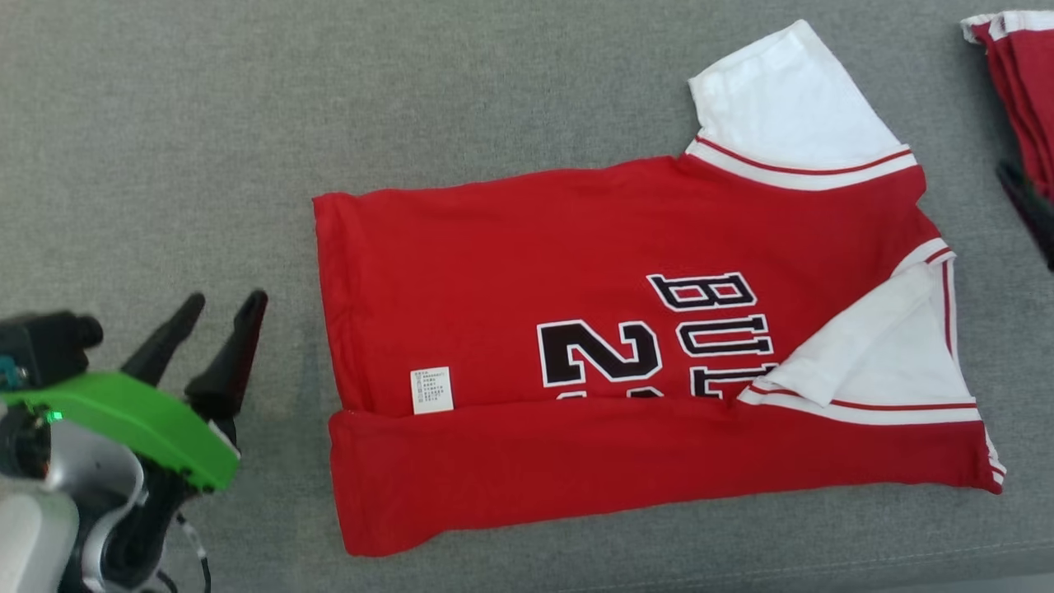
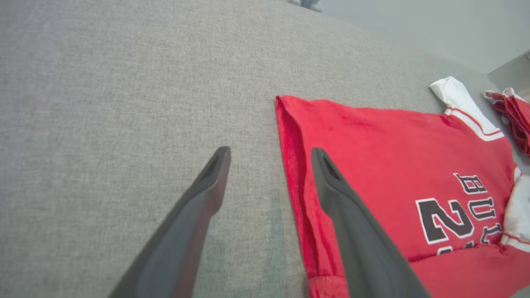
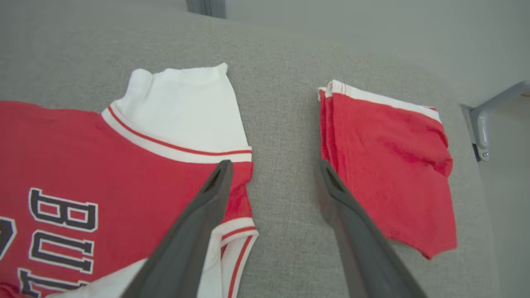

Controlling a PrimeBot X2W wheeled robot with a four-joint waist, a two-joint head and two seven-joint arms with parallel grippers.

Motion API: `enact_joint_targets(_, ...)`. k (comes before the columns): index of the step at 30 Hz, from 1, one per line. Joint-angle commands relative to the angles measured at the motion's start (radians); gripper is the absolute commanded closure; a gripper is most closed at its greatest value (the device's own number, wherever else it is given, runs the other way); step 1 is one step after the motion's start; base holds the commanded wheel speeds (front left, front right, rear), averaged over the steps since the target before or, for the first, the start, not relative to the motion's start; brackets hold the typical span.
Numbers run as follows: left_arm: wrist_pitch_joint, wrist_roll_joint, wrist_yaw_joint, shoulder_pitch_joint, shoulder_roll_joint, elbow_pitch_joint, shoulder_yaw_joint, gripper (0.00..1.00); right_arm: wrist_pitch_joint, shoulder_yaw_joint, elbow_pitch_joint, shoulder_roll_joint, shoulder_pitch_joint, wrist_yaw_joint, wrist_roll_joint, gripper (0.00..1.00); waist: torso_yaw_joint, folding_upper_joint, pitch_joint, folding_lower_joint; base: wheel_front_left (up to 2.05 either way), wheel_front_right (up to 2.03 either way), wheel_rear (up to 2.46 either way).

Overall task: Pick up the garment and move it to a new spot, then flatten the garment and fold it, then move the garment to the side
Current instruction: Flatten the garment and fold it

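Your left gripper (image 1: 226,299) and right gripper (image 3: 274,164) are hanging open, empty. Two garments are lying apart: the jersey (image 1: 576,272) and a folded red piece (image 3: 385,165).

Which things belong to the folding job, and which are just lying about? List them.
Job: red jersey, partly folded; left gripper, open; right gripper, open.
Lying about: folded red garment beside the jersey; metal bracket.

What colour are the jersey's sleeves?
The sleeves are white with red-striped trim; the right wrist view shows them best.
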Motion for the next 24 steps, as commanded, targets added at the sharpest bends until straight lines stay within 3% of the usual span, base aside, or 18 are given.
enact_joint_targets(1, 0.007, 0.019, -0.011, -0.083, -0.002, 0.03, -0.009, 0.0, 0.014, 0.022, 0.025, 0.019, -0.097, 0.0, -0.048, 0.0, 0.023, 0.0, 0.123, 0.0, 0.0, 0.0, 0.0)
enact_joint_targets(7, -0.012, 0.052, -0.061, -0.345, -0.074, 0.214, -0.056, 0.0, 0.039, 0.105, 0.247, 0.142, -0.467, 0.0, -0.206, 0.0, 0.071, 0.0, 0.241, 0.0, 0.0, 0.0, 0.0)
enact_joint_targets(11, -0.03, 0.078, -0.107, -0.446, -0.127, 0.319, -0.11, 0.0, 0.011, 0.103, 0.414, 0.209, -0.593, -0.001, -0.279, 0.0, 0.103, 0.0, 0.258, 0.0, 0.0, 0.0, 0.0)
enact_joint_targets(17, -0.017, 0.066, -0.163, -0.501, -0.182, 0.391, -0.171, 0.0, 0.001, 0.103, 0.563, 0.281, -0.638, 0.0, -0.317, 0.0, 0.115, 0.0, 0.26, 0.0, 0.0, 0.0, 0.0)
enact_joint_targets(24, 0.026, 0.058, -0.192, -0.484, -0.162, 0.358, -0.211, 0.0, 0.008, 0.154, 0.619, 0.281, -0.599, 0.001, -0.264, 0.0, 0.091, 0.0, 0.237, 0.0, 0.0, 0.0, 0.0)
